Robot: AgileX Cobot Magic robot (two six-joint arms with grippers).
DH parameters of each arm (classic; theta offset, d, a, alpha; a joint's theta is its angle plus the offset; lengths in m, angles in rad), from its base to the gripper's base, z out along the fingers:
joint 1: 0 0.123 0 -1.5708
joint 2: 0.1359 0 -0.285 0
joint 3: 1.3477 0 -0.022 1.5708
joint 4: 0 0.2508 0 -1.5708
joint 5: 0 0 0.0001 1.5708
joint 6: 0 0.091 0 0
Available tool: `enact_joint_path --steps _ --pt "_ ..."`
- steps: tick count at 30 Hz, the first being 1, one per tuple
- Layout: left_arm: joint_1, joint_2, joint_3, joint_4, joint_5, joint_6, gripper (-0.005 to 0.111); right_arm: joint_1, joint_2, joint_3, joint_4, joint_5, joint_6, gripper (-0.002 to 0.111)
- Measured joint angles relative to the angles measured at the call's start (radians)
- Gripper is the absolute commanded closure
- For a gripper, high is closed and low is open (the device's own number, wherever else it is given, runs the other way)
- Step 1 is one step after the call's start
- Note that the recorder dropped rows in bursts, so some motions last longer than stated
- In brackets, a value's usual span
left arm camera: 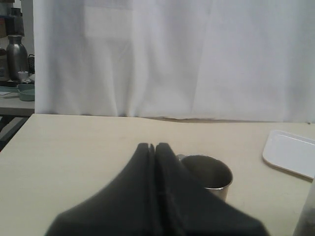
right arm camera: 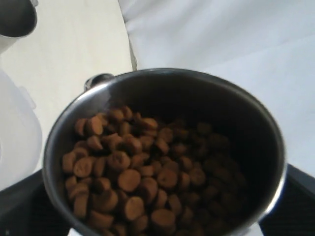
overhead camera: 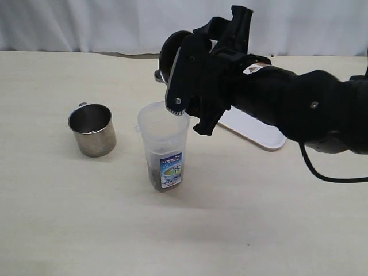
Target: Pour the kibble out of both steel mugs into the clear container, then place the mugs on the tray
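My right gripper (overhead camera: 185, 72) is shut on a steel mug (overhead camera: 170, 50), held tilted in the air just above and behind the rim of the clear container (overhead camera: 163, 141). In the right wrist view this mug (right arm camera: 167, 78) is full of kibble (right arm camera: 133, 172), and a dark finger (right arm camera: 24, 209) shows on each side of it. A little kibble (overhead camera: 154, 172) lies at the container's bottom. The other steel mug (overhead camera: 92, 129) stands upright to the left of the container, and no kibble shows inside it. My left gripper (left arm camera: 152, 146) is shut on nothing, well above the table and in front of that mug (left arm camera: 209, 172).
The white tray (overhead camera: 256, 131) lies behind and to the right of the container, partly under my right arm; its corner (left arm camera: 290, 152) shows in the left wrist view. A white curtain hangs along the table's far edge.
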Motion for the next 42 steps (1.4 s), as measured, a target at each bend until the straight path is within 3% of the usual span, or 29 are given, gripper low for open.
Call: enact_joint_path --steps 42 --pt "0.000 0.000 0.000 0.000 0.000 0.000 0.107 0.000 0.015 0.000 -0.023 0.049 -0.287 0.103"
